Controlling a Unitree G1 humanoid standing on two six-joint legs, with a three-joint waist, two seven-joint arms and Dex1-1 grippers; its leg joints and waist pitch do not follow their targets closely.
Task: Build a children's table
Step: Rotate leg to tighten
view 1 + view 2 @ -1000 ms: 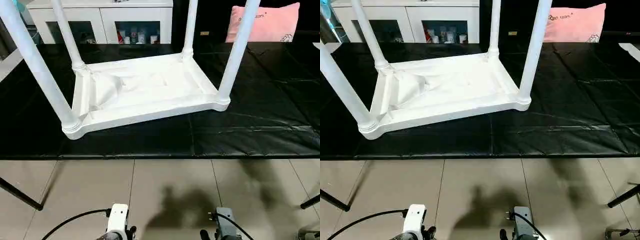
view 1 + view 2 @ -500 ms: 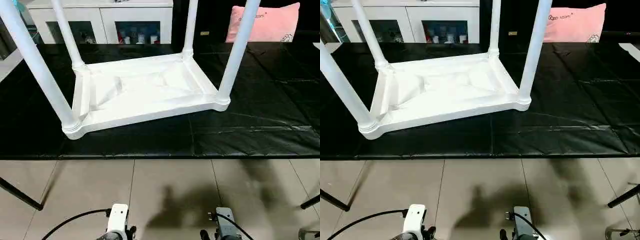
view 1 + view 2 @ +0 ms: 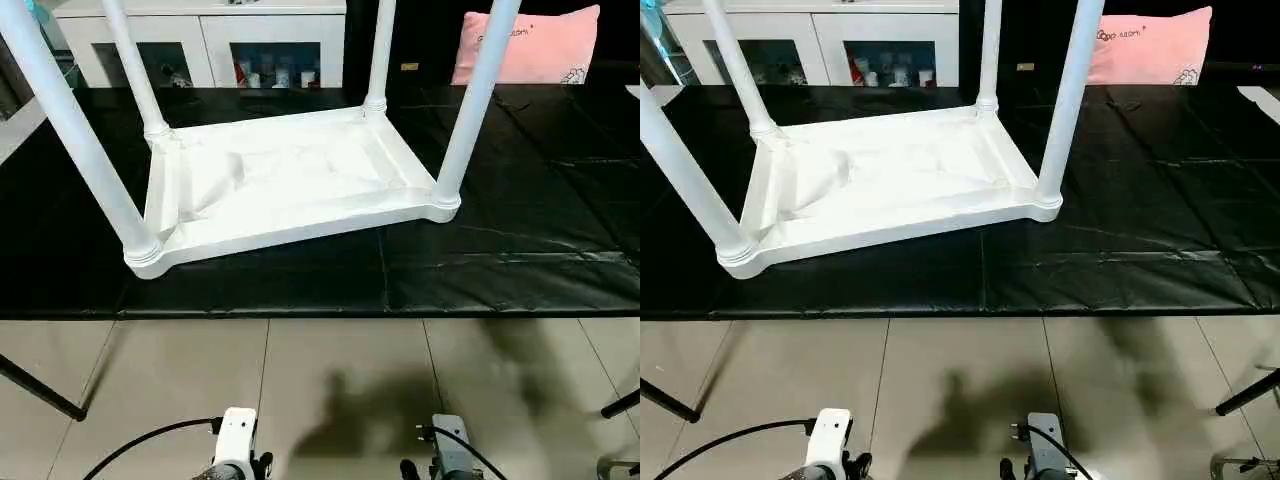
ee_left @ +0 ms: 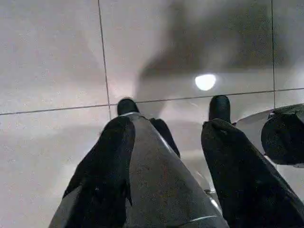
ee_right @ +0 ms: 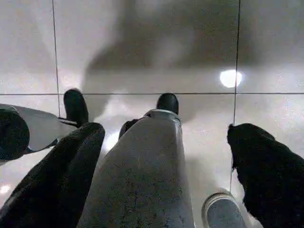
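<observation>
A: Left to right, quick. What do we log first?

B: Left gripper (image 4: 168, 111), down over bare floor tile (image 4: 47, 57). Its two black fingers (image 4: 127, 105) stand apart with only floor between them, roughly half spread. Holding nothing.

A: Then the task's thing?

B: The children's table (image 3: 290, 175), upside down on the black mat (image 3: 520, 260). The tabletop (image 3: 300, 215) lies flat on it and all four legs are seated in the corner sockets and point up: near-left leg (image 3: 75, 130), far-left leg (image 3: 135, 75), far-right leg (image 3: 378, 55), near-right leg (image 3: 475, 105). From our head view it sits from about 10 to 1 o'clock, well ahead of both wrists.

A: Right side?

B: Right gripper (image 5: 159, 123), also over tile, jaws wide, nothing in them. Pink cushion (image 3: 530, 45) at 1 o'clock beyond the mat, white cabinet (image 3: 200, 30) at 11.

A: The relation that counts?

B: Table lies dead ahead at 12 from both sets of jaws, well apart from them. The tabletop's long axis runs left to right, slightly skewed, its left end nearer us. We judge the left arm a touch nearer, to the near-left leg. Assembly looks done to us; the likely remaining move is turning it upright, one leg per arm.
</observation>
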